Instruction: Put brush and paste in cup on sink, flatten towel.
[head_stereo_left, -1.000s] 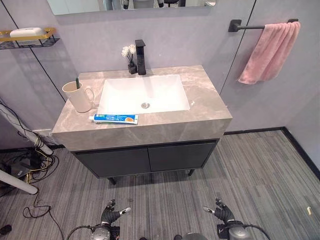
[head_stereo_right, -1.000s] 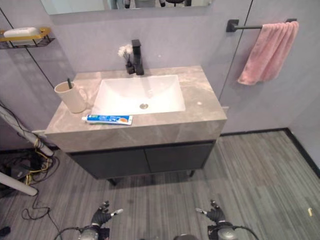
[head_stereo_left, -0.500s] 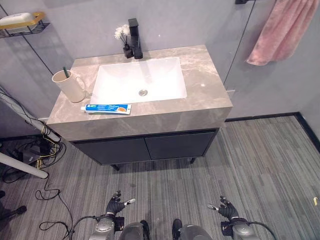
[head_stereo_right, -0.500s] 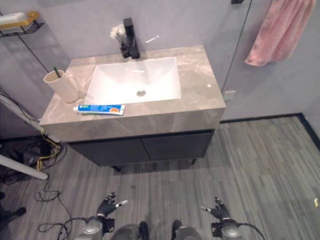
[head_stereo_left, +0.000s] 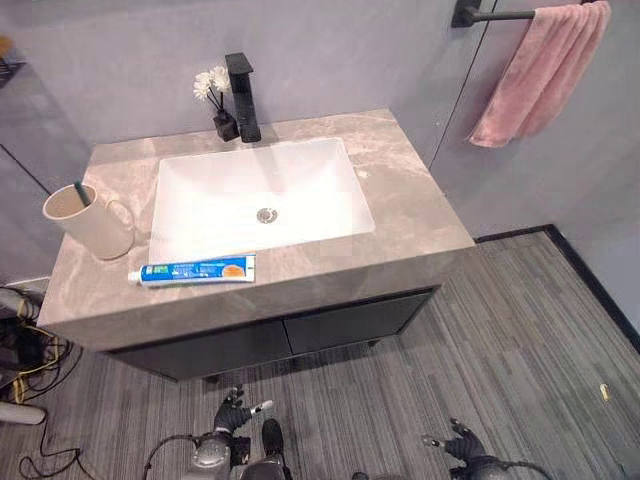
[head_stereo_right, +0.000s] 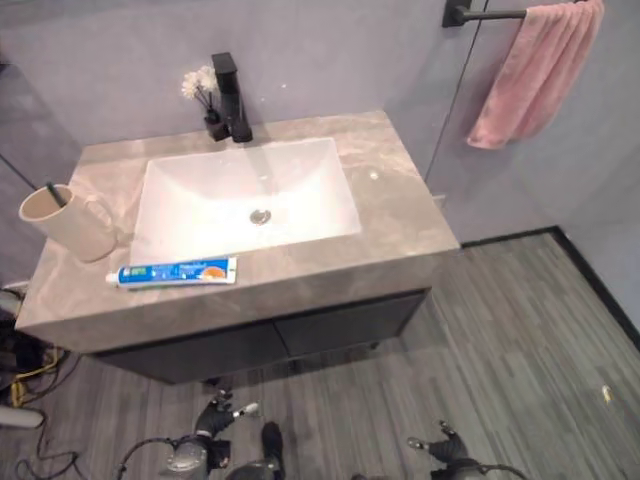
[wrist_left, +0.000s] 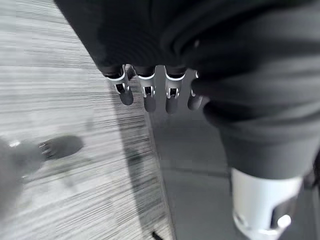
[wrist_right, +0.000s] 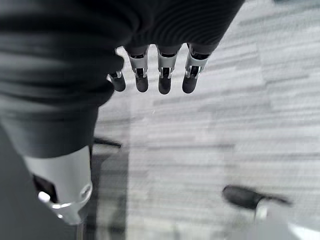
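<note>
The brush (head_stereo_left: 79, 190) already stands in the cup (head_stereo_left: 85, 221), its dark handle tip poking above the rim, so I judge that part of the task done. The cup sits on the counter (head_stereo_left: 400, 190) at its left end, just beside the white sink (head_stereo_left: 255, 195).

The paste (head_stereo_left: 192, 270) is not yet in the cup. It lies flat on the counter's front strip, between the sink and the front edge, its cap end pointing toward the cup and near it but apart.

The towel (head_stereo_left: 535, 70) hangs from a black bar (head_stereo_left: 490, 15) on the wall to the right of the counter. It is bunched at one end of the bar and falls in folds, so it does not look flattened; that step seems still to be done.

Both hands hang low over the striped floor, well apart from the counter. The left hand (wrist_left: 150, 92) holds nothing, its fingers straight and relaxed, with bare floor past them. The right hand (wrist_right: 160, 75) is likewise empty, fingers loosely extended over the floor.

So by my reading one of three parts is finished. Left are lifting the paste into the cup, which falls to the counter's left side, and spreading the towel along its bar on the right. A black tap (head_stereo_left: 243, 95) and a small vase of white flowers (head_stereo_left: 215, 100) stand behind the sink, clear of both jobs.
</note>
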